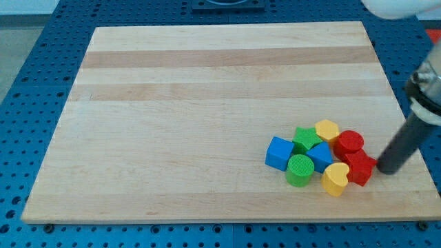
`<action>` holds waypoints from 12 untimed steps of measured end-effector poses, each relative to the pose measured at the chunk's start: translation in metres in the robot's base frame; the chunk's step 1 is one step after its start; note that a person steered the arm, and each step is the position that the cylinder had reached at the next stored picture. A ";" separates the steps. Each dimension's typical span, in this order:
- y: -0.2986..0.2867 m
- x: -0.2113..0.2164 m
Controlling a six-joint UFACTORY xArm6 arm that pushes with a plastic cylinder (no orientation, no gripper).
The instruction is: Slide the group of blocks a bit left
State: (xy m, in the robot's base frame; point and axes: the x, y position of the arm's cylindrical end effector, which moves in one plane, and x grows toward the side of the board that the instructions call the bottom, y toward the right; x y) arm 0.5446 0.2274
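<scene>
parked at the cluster's right flank, presumably so a leftward sweep carries every block along: my tip [384,170] just beside the red block [360,167], contact too close to call. no jaws on this end effector, only a plain dark rod, so nothing grasped. packed together left of it on the pale wooden worktop [207,103] (grain in lengthwise bands): red cylinder [349,142], yellow heart, yellow hexagon, green star [306,140], green cylinder [300,169], two blue blocks [279,153] [320,156], all matte, chunky.

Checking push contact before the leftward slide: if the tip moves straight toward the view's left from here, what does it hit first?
Most likely the lower red block: my tip sits just at its right, nearly touching. The upper red cylinder lies above that line.
</scene>
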 end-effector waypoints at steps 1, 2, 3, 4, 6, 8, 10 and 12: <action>-0.012 -0.025; -0.012 -0.025; -0.015 -0.023; -0.014 -0.020; -0.013 -0.017; -0.001 -0.013; -0.100 -0.056; -0.114 -0.073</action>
